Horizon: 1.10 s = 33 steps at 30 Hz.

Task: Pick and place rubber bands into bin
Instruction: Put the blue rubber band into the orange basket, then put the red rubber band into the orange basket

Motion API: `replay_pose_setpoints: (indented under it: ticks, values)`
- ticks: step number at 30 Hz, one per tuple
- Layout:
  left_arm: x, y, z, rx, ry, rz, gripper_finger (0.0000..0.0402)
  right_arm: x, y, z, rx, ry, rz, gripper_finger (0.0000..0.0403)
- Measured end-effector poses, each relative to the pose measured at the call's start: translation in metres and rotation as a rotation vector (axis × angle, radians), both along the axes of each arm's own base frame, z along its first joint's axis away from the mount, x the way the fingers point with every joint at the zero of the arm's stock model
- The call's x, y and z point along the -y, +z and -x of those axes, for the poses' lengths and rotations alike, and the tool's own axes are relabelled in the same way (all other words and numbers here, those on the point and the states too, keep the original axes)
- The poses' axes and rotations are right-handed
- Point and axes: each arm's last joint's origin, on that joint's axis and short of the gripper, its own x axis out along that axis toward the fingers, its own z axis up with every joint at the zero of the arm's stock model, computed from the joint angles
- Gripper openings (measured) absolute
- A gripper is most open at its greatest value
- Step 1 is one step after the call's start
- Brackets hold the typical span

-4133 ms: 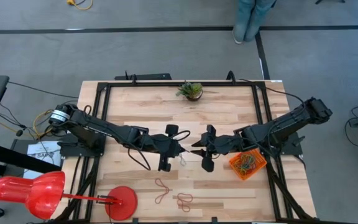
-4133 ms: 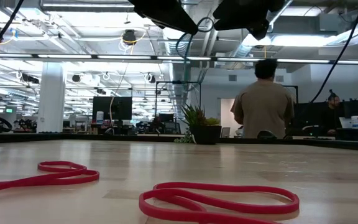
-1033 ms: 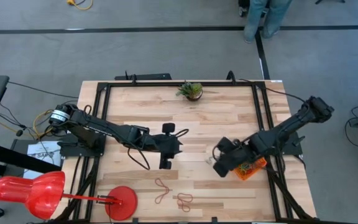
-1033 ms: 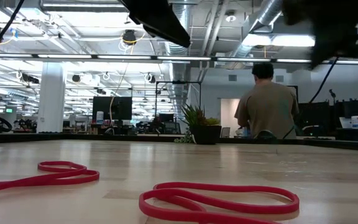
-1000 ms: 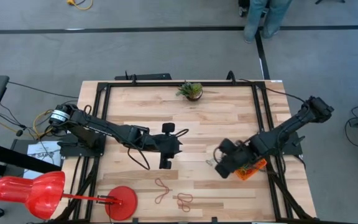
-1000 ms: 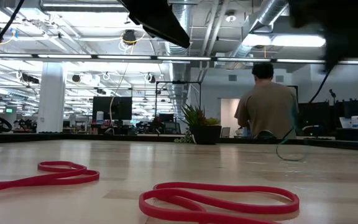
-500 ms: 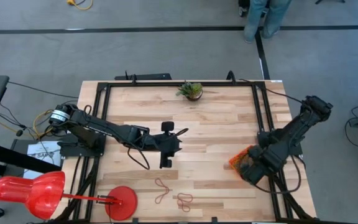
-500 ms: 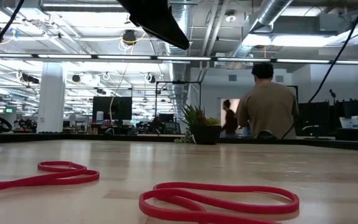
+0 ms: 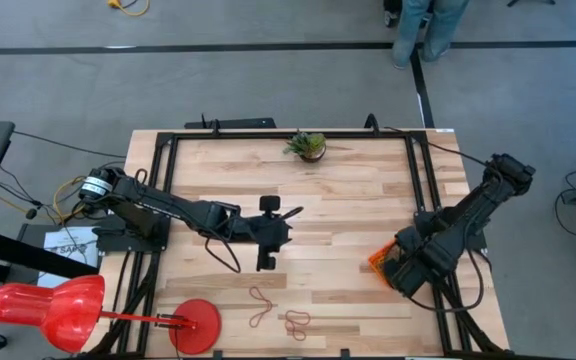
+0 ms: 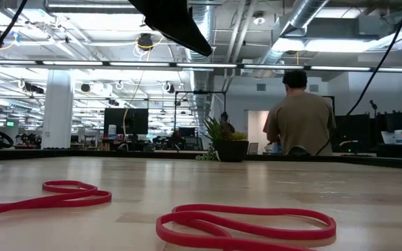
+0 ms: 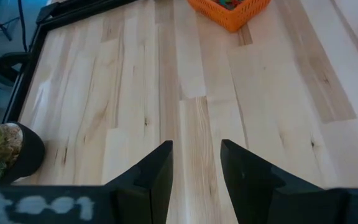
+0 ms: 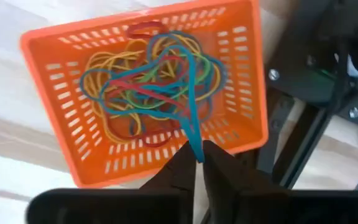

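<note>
The orange bin (image 12: 145,93) stands near the table's right edge and holds a tangle of yellow, red, green and blue rubber bands (image 12: 135,87). My right gripper (image 12: 197,163) hovers right above it, shut on a blue rubber band (image 12: 188,93); in the high view the gripper (image 9: 408,270) covers most of the bin (image 9: 379,258). My left gripper (image 11: 196,168) is open and empty above the table's middle (image 9: 264,262). Two red rubber bands (image 9: 260,305) (image 9: 297,322) lie flat near the front edge. My right gripper pinches one end of the blue band's loop (image 12: 194,142) between its two fingertips, from above, pointing down. The band hangs below the fingers, and its lower loop (image 12: 166,50) lies among the bands in the bin.
A small potted plant (image 9: 308,146) stands at the far edge. A red lamp's round base (image 9: 196,325) sits at the front left, beside the red bands. Black frame rails (image 9: 168,200) run along the table's sides. A person (image 10: 297,115) stands beyond the far edge.
My right gripper has carried the blue band from near the table's middle toward the right edge, over the bin, and has gone from part open to nearly shut. The band, which hung free below it, now hangs down into the bin.
</note>
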Motion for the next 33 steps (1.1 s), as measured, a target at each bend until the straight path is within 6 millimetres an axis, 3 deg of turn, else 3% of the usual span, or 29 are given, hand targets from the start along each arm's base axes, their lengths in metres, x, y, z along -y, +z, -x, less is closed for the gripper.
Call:
replay_pose_setpoints:
  ticks: [9,18,22,25,33]
  values:
    - [-0.002,-0.008,0.007,-0.105,0.025,-0.002,0.0126,0.006,-0.001,-0.012,0.034,0.069,-0.039,0.0082]
    - [-0.004,-0.016,0.02,-0.242,0.113,0.033,0.0126,0.012,-0.001,-0.024,0.121,0.131,-0.007,0.0102]
    - [-0.004,-0.01,0.044,-0.333,0.229,0.05,0.0126,0.014,-0.001,-0.038,0.252,0.124,0.012,0.0099]
    - [-0.003,0.005,0.066,-0.334,0.313,0.043,0.0126,0.014,0.0,-0.051,0.354,0.217,-0.023,0.0098]
    - [0.004,0.058,0.135,-0.121,0.433,0.059,0.0126,0.023,0.005,-0.077,0.474,0.599,-0.039,0.0098]
